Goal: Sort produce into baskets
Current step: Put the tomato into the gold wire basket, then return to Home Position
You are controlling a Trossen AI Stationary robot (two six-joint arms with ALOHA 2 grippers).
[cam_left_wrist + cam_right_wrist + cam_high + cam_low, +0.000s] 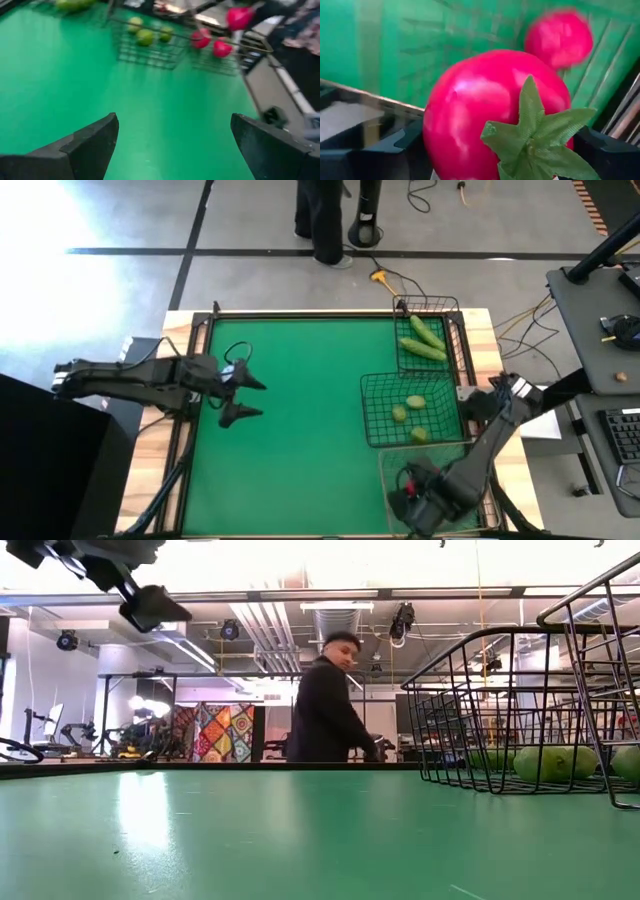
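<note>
My right gripper [412,498] is over the paler wire basket [385,465] at the table's near right, shut on a round red fruit [490,110] with a green top. Two other red fruits [201,37] [221,48] lie in that basket. Three yellow-green fruits [413,402] lie in the square dark basket [372,395]. Two cucumbers [424,343] lie in the narrow dark basket [455,310] at the far right. My left gripper [243,395] is open and empty above the mat at the table's left. My right gripper pinches the red fruit's round sides [432,135] between its two fingers [385,150], coming from above and pointing down. The fruit's green top [535,130] faces the wrist camera. The fruit [240,17] is lifted clear, above the other two red fruits in the basket.
The green mat [300,430] is bare at the middle and left. The three baskets stand side by side along the right edge. A person [325,700] stands beyond the far edge. A desk with a keyboard [625,435] stands right of the table.
</note>
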